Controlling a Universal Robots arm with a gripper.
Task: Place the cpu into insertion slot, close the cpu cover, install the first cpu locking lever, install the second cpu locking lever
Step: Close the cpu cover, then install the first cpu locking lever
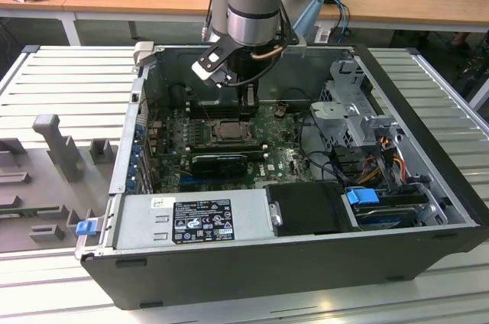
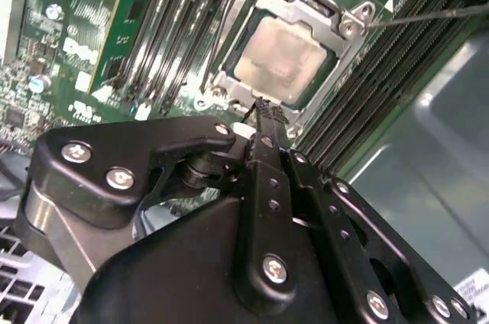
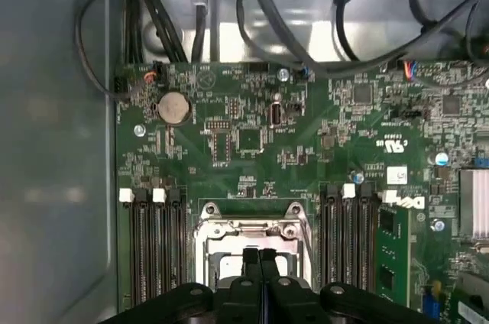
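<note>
Exterior view: claw (image 1: 247, 110) (closed) nr cpu (image 1: 228, 130)

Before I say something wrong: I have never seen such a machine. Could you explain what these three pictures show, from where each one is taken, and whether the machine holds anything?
The grey, tube-shaped machine is a robot arm. Its black two-fingered gripper works as its hand. The exterior view looks from outside at an open black computer case lying on a grey slatted metal table, with the arm reaching inside. Both wrist views come from cameras that ride on the arm and look along the gripper. In the second wrist view the gripper's tip is close to the edge of the silver metal cpu cover. This cover is a frame lying around the pale silvery-beige square cpu on the green circuit board. The fingers are pressed together, and nothing shows between them.
</note>
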